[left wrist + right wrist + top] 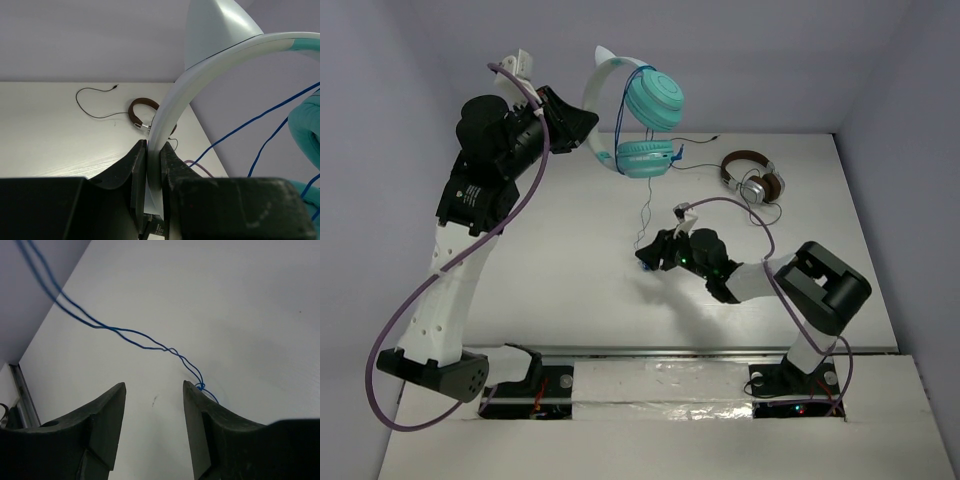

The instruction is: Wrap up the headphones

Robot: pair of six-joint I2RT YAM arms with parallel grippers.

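Note:
The teal headphones [650, 110] hang in the air high over the table, held by their white headband [175, 105]. My left gripper [582, 125] is shut on the headband, which runs up between its jaws in the left wrist view. The thin blue cable [647, 205] is looped around the headband and cups and hangs down to the table. My right gripper [648, 258] is open, low over the table at the cable's lower end. In the right wrist view the cable [145, 340] runs past the right fingertip [192, 395], outside the gap.
The smaller brown-and-silver headphones [752, 178] with a black cable lie at the back right of the table; they also show in the left wrist view [142, 112]. The back wall is well behind the raised headphones.

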